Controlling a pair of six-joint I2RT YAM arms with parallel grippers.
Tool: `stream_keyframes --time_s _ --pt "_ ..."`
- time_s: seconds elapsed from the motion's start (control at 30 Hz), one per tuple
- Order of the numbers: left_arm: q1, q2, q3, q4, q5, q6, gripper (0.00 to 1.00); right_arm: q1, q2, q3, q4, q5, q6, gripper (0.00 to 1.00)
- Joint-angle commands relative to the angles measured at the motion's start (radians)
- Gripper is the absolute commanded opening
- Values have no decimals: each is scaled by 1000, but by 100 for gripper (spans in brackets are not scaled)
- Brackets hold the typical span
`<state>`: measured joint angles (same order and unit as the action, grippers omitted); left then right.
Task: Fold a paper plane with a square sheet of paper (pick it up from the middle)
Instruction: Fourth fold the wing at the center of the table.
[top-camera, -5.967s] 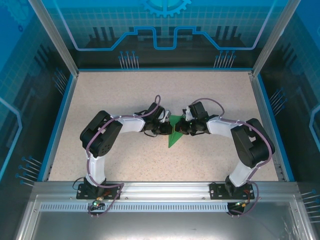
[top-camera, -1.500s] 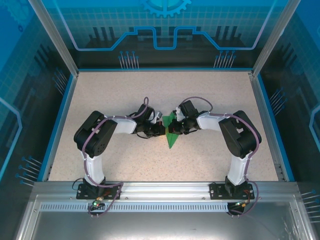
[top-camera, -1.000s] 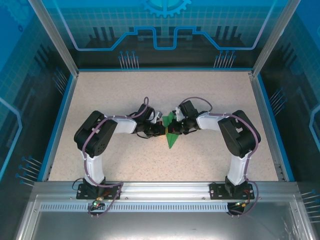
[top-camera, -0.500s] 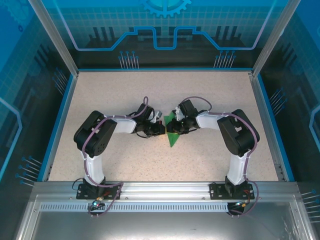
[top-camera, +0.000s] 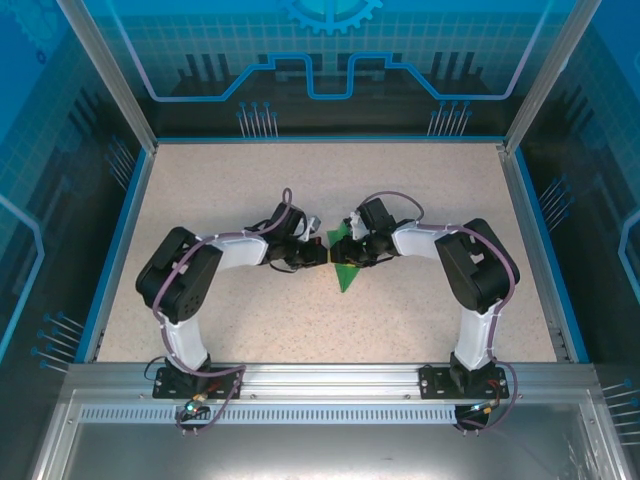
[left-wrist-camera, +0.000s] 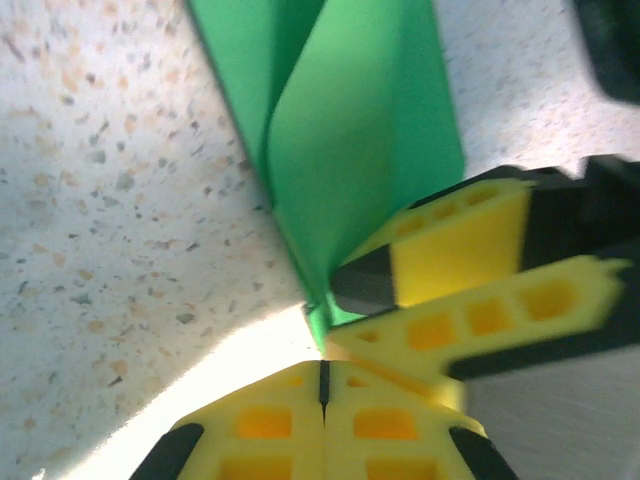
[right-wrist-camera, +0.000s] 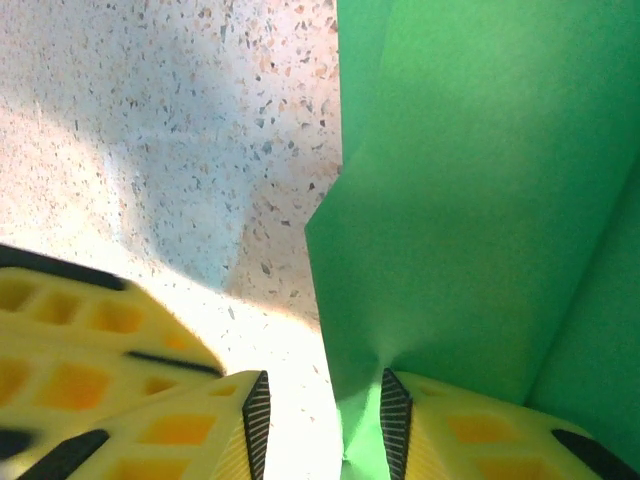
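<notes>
The green paper (top-camera: 346, 275), folded into a narrow pointed shape, lies mid-table between my two grippers. In the left wrist view the paper (left-wrist-camera: 350, 150) stands up in folded layers, its lower tip just beyond my left gripper (left-wrist-camera: 322, 362), whose yellow pads are pressed together with nothing between them. My right gripper's fingers (left-wrist-camera: 470, 290) reach in from the right against the paper. In the right wrist view my right gripper (right-wrist-camera: 320, 400) stands open; the paper (right-wrist-camera: 470, 200) leans on the inside of its right finger (right-wrist-camera: 395, 415). From above, the left gripper (top-camera: 322, 256) and right gripper (top-camera: 352, 252) almost meet.
The speckled table (top-camera: 250, 190) is bounded by a blue rim (top-camera: 120, 240) and transparent enclosure walls. An aluminium rail (top-camera: 320, 385) carries both arm bases at the near edge. The left gripper's yellow finger (right-wrist-camera: 60, 330) shows at the left of the right wrist view.
My right gripper has gone from shut to open, letting go of the paper. The left arm's elbow swung left and its gripper edged away from the paper, which stayed in place.
</notes>
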<state>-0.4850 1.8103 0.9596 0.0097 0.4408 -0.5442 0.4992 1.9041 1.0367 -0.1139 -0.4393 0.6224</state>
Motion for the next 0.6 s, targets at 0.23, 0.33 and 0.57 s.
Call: stream_keyframes --time_s 0.23,0.33,0.57 --pt "25 7 178 -106 -20 57 0 15 32 -51 -7 8 -24 31" --pt "24 63 224 -103 25 54 0 14 32 -56 -3 4 -24 28" --pt "14 148 277 -120 97 77 0 9 28 -64 -2 8 -27 16"
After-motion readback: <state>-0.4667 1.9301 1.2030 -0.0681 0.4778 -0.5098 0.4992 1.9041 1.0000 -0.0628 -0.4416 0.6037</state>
